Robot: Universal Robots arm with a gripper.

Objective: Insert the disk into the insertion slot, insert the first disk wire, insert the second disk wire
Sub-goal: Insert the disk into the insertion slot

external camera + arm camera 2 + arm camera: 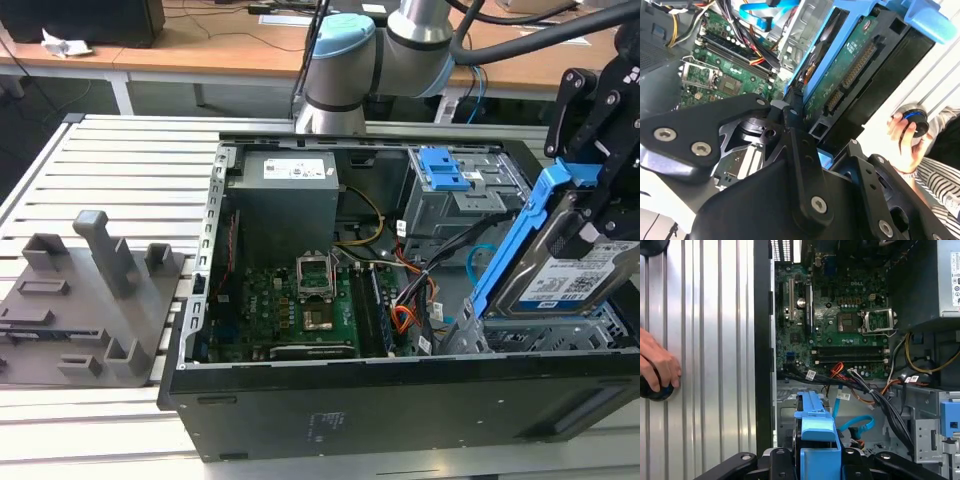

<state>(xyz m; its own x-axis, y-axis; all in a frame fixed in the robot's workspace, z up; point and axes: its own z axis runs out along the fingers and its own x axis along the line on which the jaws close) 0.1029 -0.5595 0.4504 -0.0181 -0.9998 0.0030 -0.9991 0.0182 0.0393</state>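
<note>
Black gripper clamped tight on the disk, drive tilted just over the insertion slot at the exterior view's right, open computer case on ribbed aluminium table, wooden desk behind, person's hand on the table.

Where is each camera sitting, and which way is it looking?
Exterior view: off the arm, high up, looking down into the open black computer case; it shows the grey-and-blue robot arm and the black gripper holding the blue-framed silver disk.
Second wrist view: on the wrist, looking along the gripper at the disk's underside; a person's hand shows.
First wrist view: on the wrist, looking down past the disk's blue edge into the case.
Shared: both wrist views show the hand and the green motherboard.
</note>
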